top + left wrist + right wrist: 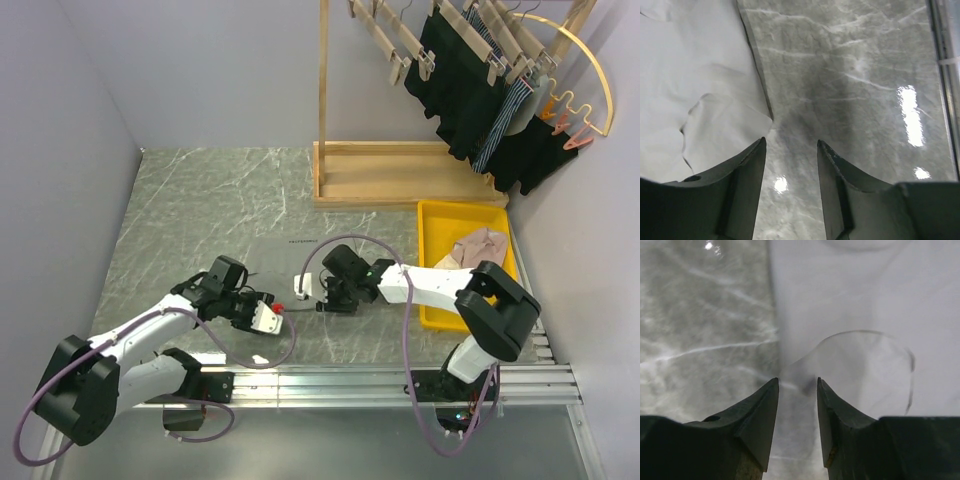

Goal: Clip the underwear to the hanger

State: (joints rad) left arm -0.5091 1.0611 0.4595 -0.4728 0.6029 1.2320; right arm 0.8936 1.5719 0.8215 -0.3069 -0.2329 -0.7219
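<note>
The light grey underwear (290,262) lies flat on the marble table. It fills the upper left of the left wrist view (695,75) and the right of the right wrist view (860,305). My left gripper (280,312) is open and empty, with its fingers (790,142) over bare table just beside a corner of the fabric. My right gripper (318,293) is open and low, and its fingers (797,382) straddle the fabric's edge. Pale wooden clip hangers (385,35) hang on the rack at the back.
The wooden rack (400,175) stands at the back right with black garments (470,90) and a yellow hoop hanger (590,70). A yellow tray (440,215) at the right holds a beige-pink garment (480,245). The rail (400,380) runs along the near edge.
</note>
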